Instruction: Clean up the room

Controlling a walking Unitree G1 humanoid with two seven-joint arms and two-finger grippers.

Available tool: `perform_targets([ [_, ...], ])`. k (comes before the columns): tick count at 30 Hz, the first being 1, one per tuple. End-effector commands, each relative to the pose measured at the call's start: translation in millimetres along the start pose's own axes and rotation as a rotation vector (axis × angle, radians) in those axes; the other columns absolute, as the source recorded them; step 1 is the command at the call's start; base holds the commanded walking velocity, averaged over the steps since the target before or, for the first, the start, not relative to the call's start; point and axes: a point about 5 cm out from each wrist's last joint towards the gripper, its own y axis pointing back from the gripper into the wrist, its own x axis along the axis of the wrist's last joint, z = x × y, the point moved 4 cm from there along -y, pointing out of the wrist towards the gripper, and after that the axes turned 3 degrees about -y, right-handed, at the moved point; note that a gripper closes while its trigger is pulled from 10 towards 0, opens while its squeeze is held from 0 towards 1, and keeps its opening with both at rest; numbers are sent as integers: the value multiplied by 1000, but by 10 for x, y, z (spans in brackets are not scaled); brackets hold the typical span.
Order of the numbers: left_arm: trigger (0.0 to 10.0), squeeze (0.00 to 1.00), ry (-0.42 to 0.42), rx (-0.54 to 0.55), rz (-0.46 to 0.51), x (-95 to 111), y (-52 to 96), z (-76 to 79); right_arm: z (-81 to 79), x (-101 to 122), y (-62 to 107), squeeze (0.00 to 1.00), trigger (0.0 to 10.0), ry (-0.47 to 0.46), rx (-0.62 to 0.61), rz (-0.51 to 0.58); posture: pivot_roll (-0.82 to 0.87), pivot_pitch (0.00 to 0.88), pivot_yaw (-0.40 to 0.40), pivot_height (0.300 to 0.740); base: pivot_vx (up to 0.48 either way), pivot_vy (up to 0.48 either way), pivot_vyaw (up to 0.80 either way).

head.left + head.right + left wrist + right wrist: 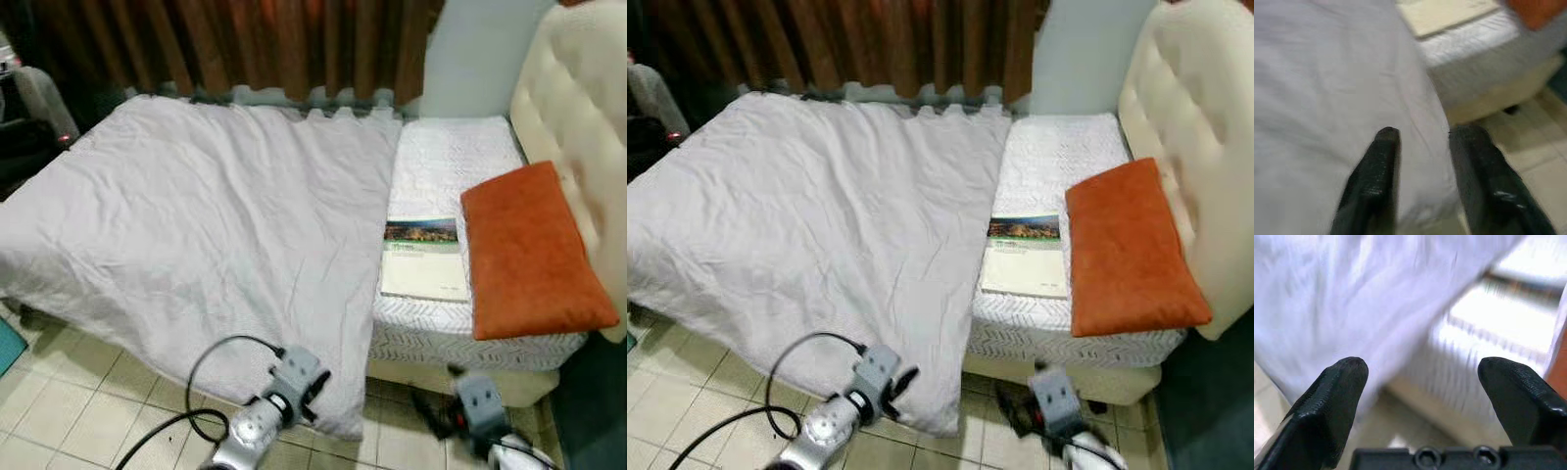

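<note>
A pale grey blanket (206, 225) lies spread over most of the bed, its corner hanging toward the floor. A book (424, 259) with a green cover strip rests on the bare white mattress (451, 157), beside an orange pillow (529, 250). My left gripper (315, 392) is low at the blanket's hanging corner; in the left wrist view its fingers (1378, 171) stand apart over the blanket (1327, 88) with nothing pinched. My right gripper (1422, 377) is open near the bed's base, facing the mattress side (1474, 367).
A cream padded headboard (578, 98) stands at the right. Brown curtains (245, 44) hang behind the bed. Tiled floor (69, 392) runs along the bed's near side. Dark objects (24, 117) sit at the far left. A black cable (201, 392) loops from my left arm.
</note>
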Motion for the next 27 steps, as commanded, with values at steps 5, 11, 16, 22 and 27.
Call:
perform_targets([
  [5,10000,1000,-6,-33,-79,-121,9,40,-54,-53,9,0,10000,-9,4,-21,-214,37,93,740,0,0,0],
  [11,10000,0,76,140,132,170,124,-418,129,92,28,0,10000,-7,-113,45,-200,15,106,740,0,0,-267],
  [16,10000,0,309,369,210,186,352,-800,221,96,117,0,10000,-42,-194,66,-182,0,96,740,0,0,-800],
  [22,10000,0,306,381,152,86,337,-780,309,-51,181,0,10000,-162,-305,39,-156,0,91,740,0,0,-800],
  [27,10000,0,254,346,156,114,349,-772,279,-105,171,0,10000,-197,-322,20,-155,0,85,740,0,0,-800],
])
